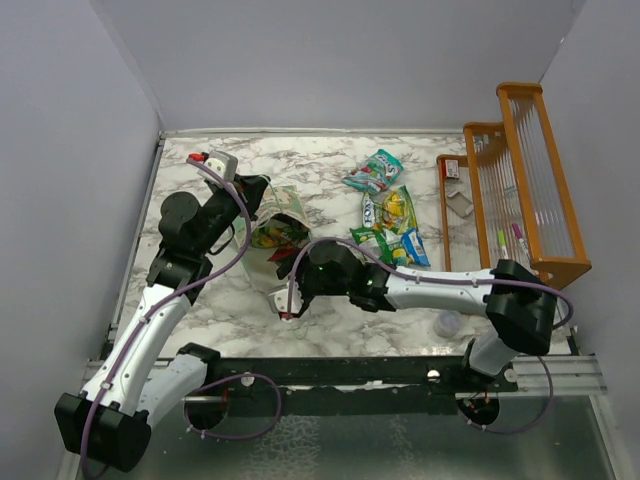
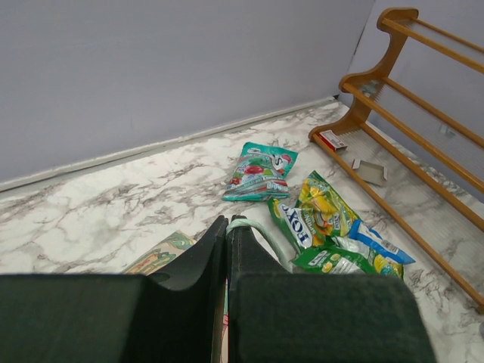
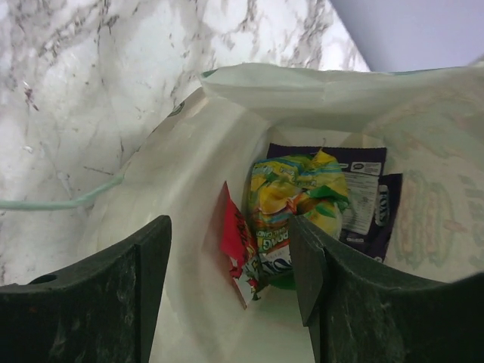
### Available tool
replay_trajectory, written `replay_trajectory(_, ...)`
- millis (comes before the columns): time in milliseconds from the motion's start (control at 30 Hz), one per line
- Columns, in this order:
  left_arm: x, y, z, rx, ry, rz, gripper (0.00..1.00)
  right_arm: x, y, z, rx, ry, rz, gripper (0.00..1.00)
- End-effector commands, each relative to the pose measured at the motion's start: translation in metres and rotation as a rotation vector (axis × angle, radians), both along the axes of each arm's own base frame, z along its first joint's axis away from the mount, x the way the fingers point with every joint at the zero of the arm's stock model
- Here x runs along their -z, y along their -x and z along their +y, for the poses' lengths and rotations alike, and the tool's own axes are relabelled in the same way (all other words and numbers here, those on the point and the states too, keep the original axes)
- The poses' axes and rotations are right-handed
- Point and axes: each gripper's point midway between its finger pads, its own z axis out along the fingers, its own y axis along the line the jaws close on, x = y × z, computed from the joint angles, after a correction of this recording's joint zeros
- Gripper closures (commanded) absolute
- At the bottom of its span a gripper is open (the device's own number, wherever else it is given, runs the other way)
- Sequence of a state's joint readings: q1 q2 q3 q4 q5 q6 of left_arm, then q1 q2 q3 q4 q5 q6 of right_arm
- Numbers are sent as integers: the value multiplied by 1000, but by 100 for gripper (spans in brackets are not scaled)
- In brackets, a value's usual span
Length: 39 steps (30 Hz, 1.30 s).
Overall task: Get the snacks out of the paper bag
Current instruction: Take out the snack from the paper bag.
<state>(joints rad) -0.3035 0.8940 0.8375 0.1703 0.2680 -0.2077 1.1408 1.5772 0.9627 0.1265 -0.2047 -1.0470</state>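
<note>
**Right gripper open at the bag mouth, three packets in sight**

Right gripper (image 3: 231, 234) hangs with its fingers spread wide, just inside the mouth of the bag (image 3: 189, 174). The bag sits a little toward 10 o'clock of the table's centre and seems tipped toward the arms. Left gripper (image 2: 228, 227) is pressed together on what looks like the bag's cord handle, at 12 o'clock of the opening, propping it up.

Inside, a red packet (image 3: 238, 253) stands on edge. It touches the 9 o'clock side of a yellow-green packet (image 3: 291, 200). A purple packet (image 3: 363, 197) lies behind, toward 3 o'clock.

The red packet sits nearest the gap between the fingers, so it looks like the one to take. A straight advance should put one finger on each face. Closing on the packet's body is safer than closing on a corner, because the film is slick and crinkly and could slip out. The finger at 9 o'clock is close to the white paper wall, which must not be pinched along with the packet. Pulling back along the entry line should spare the rim.

The table (image 1: 200, 310) is smooth white marble pattern with grey veins. A teal packet (image 1: 375, 170) and two green-yellow ones (image 1: 395, 228) lie on it, at 2 to 3 o'clock of the bag. An orange rack (image 1: 520, 180) stands at the 3 o'clock edge. Plain pale walls (image 1: 330, 60) close in three sides.
</note>
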Motion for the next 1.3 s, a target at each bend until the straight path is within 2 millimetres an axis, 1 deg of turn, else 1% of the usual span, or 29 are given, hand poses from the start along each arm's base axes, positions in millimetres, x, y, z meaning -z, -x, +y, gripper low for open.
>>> replay_trajectory(0, -21, 5, 2, -8, 20, -60, 100, 31, -24, 1, 51, 140, -31, 39)
replay_trajectory(100, -21, 5, 2, -7, 18, -59, 100, 43, -35, 2, 74, 173, -26, 43)
replay_trajectory(267, -21, 5, 1, -5, 19, -59, 100, 52, -57, -3, 120, 190, -57, 43)
replay_trajectory(400, -21, 5, 1, -5, 19, -59, 100, 63, -70, -4, 130, 215, -51, 46)
replay_trajectory(667, -19, 4, 0, -3, 21, -54, 100, 75, -87, 6, 158, 214, -74, 50)
replay_trajectory(833, -20, 5, 0, 0, 21, -54, 100, 77, -106, 9, 209, 193, -119, 51)
replay_trajectory(933, -20, 5, 0, -1, 19, -54, 100, 78, -111, 11, 227, 187, -131, 59)
replay_trajectory(1033, -20, 6, 0, -1, 20, -54, 100, 72, -115, 11, 245, 166, -156, 67)
replay_trajectory(1167, -19, 5, -1, 1, 17, -53, 100, 58, -118, 10, 262, 119, -198, 83)
replay_trajectory(1267, -19, 5, -1, 2, 17, -52, 100, 44, -115, 10, 252, 75, -200, 93)
